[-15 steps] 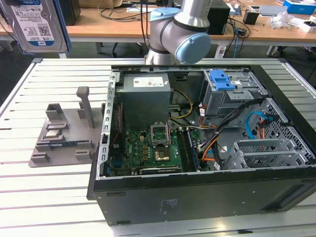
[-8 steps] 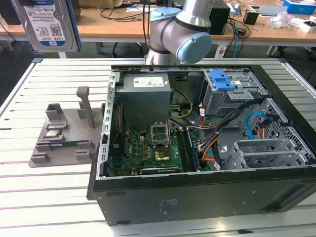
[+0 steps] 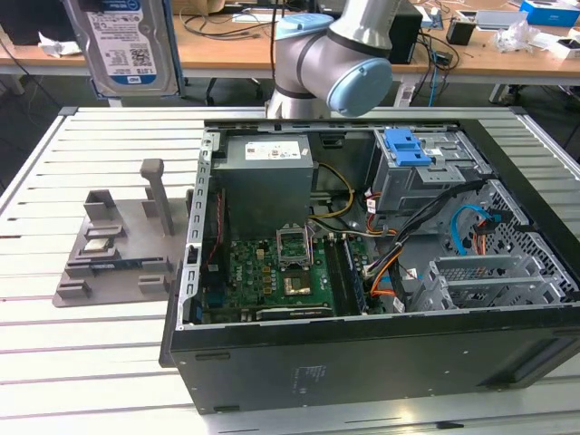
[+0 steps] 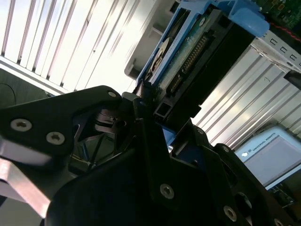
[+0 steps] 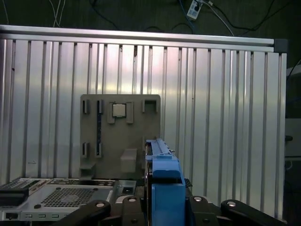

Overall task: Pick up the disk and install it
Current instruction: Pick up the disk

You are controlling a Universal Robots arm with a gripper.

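Observation:
The disk (image 3: pixel 127 45) is a silver drive with a white-and-blue label in a blue carrier. It hangs upright in the air at the top of the exterior view's left, above the far edge of the slatted table. In both wrist views my gripper (image 4: pixel 155 110) is shut on it. The second wrist view shows the disk's (image 4: pixel 188 52) connector edge and circuit board sticking out beyond the black fingers. The first wrist view shows the disk (image 5: pixel 163 172) edge-on, over the slats beside a grey fixture plate (image 5: pixel 120 132), with the gripper (image 5: pixel 162 209) clamped around its carrier.
An open computer case (image 3: pixel 362 353) lies at the exterior view's right, with a drive cage and ribbed blue latch (image 3: pixel 408 145) at its far side. The grey fixture plate (image 3: pixel 118 245) with upright posts holds a small square chip (image 3: pixel 98 243). The arm's elbow (image 3: pixel 335 54) is behind the case.

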